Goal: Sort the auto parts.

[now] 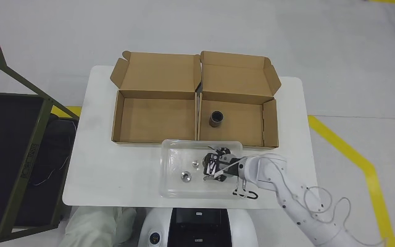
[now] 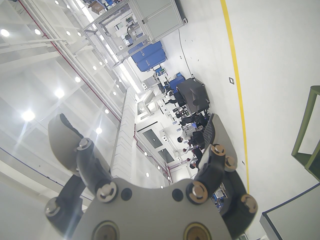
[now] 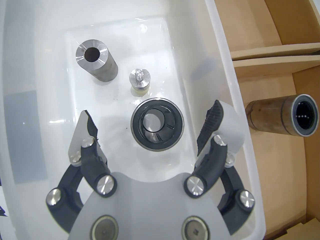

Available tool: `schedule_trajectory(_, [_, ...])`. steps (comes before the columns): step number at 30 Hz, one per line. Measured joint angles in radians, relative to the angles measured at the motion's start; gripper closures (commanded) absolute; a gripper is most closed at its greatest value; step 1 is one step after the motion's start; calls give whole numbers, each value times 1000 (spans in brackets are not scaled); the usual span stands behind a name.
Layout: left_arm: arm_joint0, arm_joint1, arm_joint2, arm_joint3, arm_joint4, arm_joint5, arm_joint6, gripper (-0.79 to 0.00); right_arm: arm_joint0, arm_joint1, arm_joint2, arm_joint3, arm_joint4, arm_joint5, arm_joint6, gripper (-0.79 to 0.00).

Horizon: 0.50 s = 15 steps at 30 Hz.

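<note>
Your right end effector (image 3: 151, 112) is down inside the clear plastic bin (image 1: 165, 185), which sits at the worktop's (image 1: 99, 154) near edge. Its fingers are spread wide on either side of a black ring bearing (image 3: 136, 126) that stands on end on the bin floor, and neither pad touches it. Just beyond the bearing you have a small silver stud piece (image 3: 139, 78), and next to that a hollow steel cylinder (image 3: 105, 68), both upright and apart from each other. Behind the bin, two open cardboard boxes stand side by side toward the far edge. The right box (image 1: 265, 123) holds a brown sleeve bearing (image 3: 272, 118) standing on end, and the left box (image 1: 154, 120) touches it. Your left end effector (image 2: 136, 121) is also spread and points off into the room.
</note>
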<state>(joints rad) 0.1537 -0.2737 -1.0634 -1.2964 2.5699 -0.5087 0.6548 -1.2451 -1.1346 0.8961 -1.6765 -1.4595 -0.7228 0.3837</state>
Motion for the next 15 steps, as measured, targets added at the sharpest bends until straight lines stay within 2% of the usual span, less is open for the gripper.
schedule_trajectory(4, [0, 0, 0, 0, 0, 0, 0, -785, 6, -2, -9, 14, -3, 0, 8, -723])
schedule_trajectory(7, [0, 0, 0, 0, 0, 0, 0, -785, 11, -3, -14, 25, 2, 0, 10, -671])
schedule_trajectory(11, [0, 0, 0, 0, 0, 0, 0, -785, 15, -3, -16, 32, 6, -3, 11, -477])
schedule_trajectory(12, [0, 0, 0, 0, 0, 0, 0, -785, 16, -3, -15, 34, 7, -5, 11, -403])
schedule_trajectory(15, [0, 0, 0, 0, 0, 0, 0, -785, 18, -3, -13, 42, 13, -13, 12, -280])
